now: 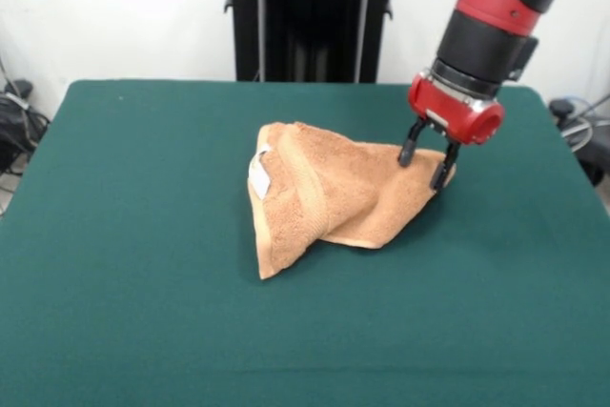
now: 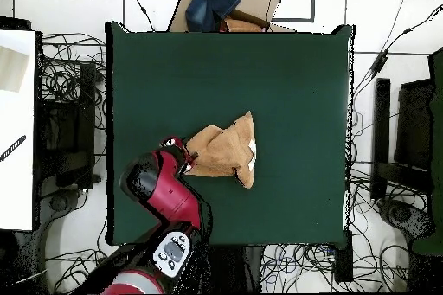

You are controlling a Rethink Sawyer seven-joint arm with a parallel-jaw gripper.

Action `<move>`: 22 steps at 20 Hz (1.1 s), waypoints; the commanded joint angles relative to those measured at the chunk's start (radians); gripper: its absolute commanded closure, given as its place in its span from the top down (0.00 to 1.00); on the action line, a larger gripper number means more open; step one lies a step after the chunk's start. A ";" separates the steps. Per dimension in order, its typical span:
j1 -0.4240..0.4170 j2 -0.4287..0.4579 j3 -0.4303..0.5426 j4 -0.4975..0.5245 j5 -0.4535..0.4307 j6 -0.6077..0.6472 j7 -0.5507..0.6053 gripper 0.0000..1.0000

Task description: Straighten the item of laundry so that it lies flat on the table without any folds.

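- A robotics lab or test room: the green-topped table [image 1: 143, 264] stands on a pale floor, with a bare white wall behind the gripper [image 1: 426, 164].
- Black cables [image 2: 65, 75] sprawl over the floor on both sides of the gripper.
- The arm's black pedestal [image 1: 310, 16] rises behind it.
- A cardboard box [image 2: 229, 2] sits across the table from it.

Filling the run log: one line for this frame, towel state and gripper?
towel: crumpled, folded over, label showing | gripper: open, fingers straddling towel corner | table: towel near centre | task: not flat yet
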 commanded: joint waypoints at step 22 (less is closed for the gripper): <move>0.057 0.116 0.058 -0.162 0.155 -0.046 0.239 1.00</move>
